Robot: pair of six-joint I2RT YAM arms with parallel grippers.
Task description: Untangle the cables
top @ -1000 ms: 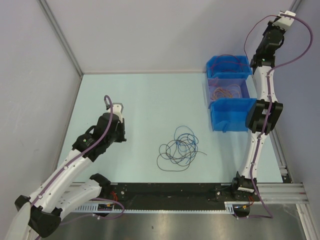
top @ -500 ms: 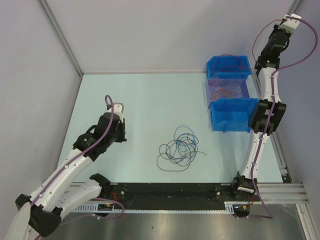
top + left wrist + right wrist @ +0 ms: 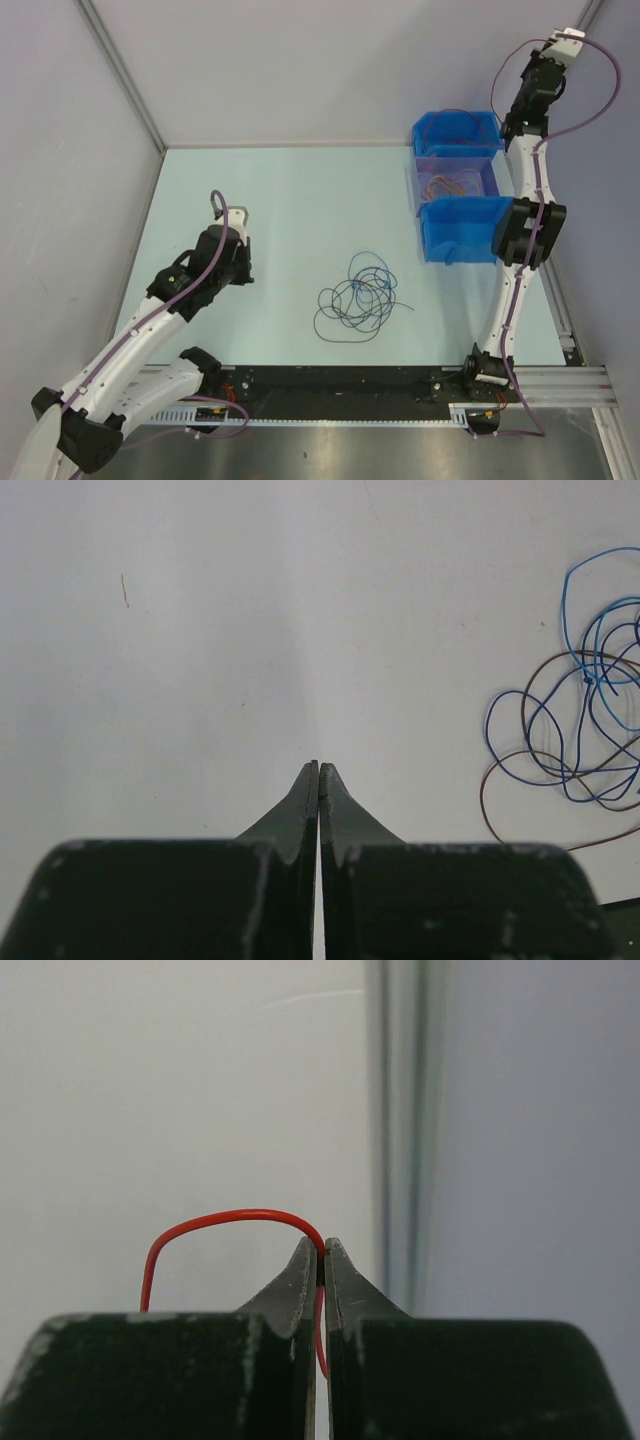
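Right gripper [image 3: 320, 1248] pinched tight on red cable [image 3: 215, 1218], top right of overhead view. Left gripper [image 3: 318, 768] fully closed, empty. Cable tangle [image 3: 358, 298] sits lower centre.

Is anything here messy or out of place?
Yes: a tangle of cables, blue and brown loops knotted together, lies loose in the middle of the table. Oddly, the right tool is up by the wall, pinching a lone red cable.

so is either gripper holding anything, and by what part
The right gripper pinches a red cable mid-length, beside its arching bend. The left gripper is shut, empty.
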